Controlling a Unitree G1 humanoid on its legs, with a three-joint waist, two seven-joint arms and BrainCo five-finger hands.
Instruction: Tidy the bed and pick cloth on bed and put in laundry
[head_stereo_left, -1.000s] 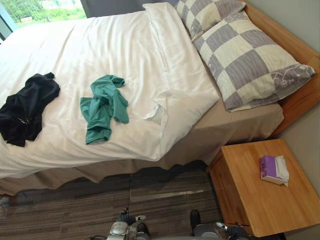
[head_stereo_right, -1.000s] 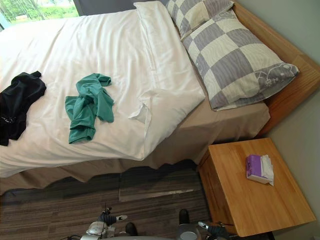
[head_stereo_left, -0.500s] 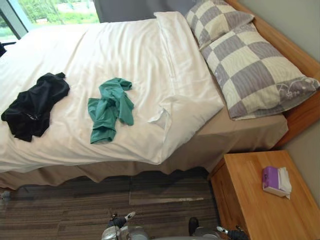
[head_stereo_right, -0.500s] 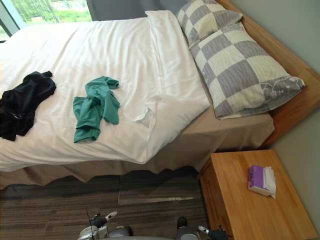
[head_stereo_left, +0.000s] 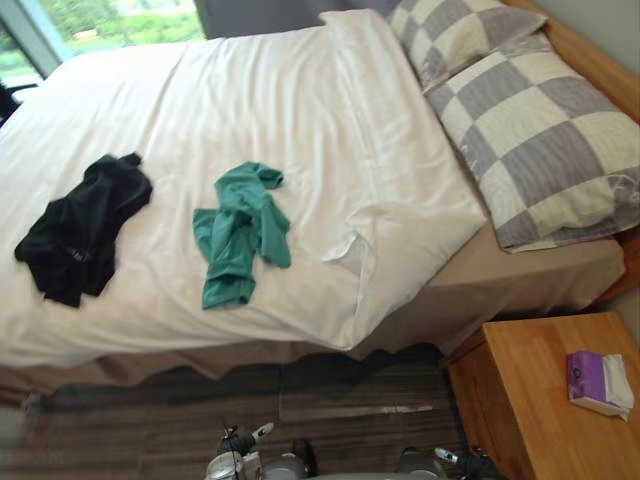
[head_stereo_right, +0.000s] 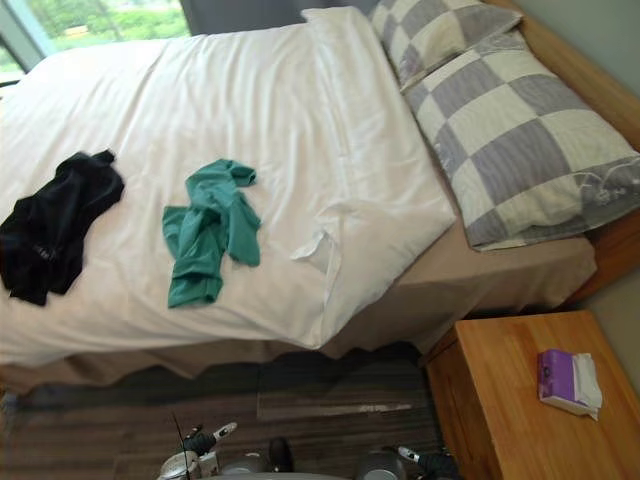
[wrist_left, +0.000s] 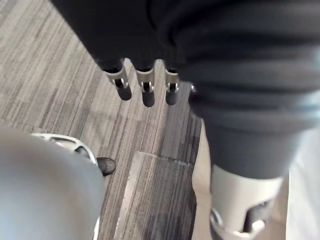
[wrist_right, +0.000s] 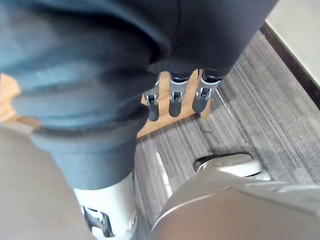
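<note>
A crumpled teal cloth (head_stereo_left: 240, 232) lies near the middle of the white duvet (head_stereo_left: 330, 110) on the bed. A black cloth (head_stereo_left: 80, 225) lies in a heap farther left on the same duvet. The duvet's near right corner (head_stereo_left: 345, 250) is folded back, baring the tan sheet (head_stereo_left: 500, 280). My left hand (wrist_left: 145, 92) hangs over the grey floor beside the bed, fingers straight and holding nothing. My right hand (wrist_right: 175, 102) hangs the same way, open, with the wooden nightstand's edge past its fingers. Both hands are well short of the cloths.
Two grey-and-cream checked pillows (head_stereo_left: 540, 140) lie at the head of the bed, against a wooden headboard (head_stereo_left: 590, 60). A wooden nightstand (head_stereo_left: 545, 400) stands at the lower right with a purple tissue box (head_stereo_left: 595, 380) on it. Grey plank floor (head_stereo_left: 200, 400) runs along the bed's near side.
The whole picture has shifted, so the camera has moved: bed and nightstand now sit farther right in view. The cloths have not moved on the duvet.
</note>
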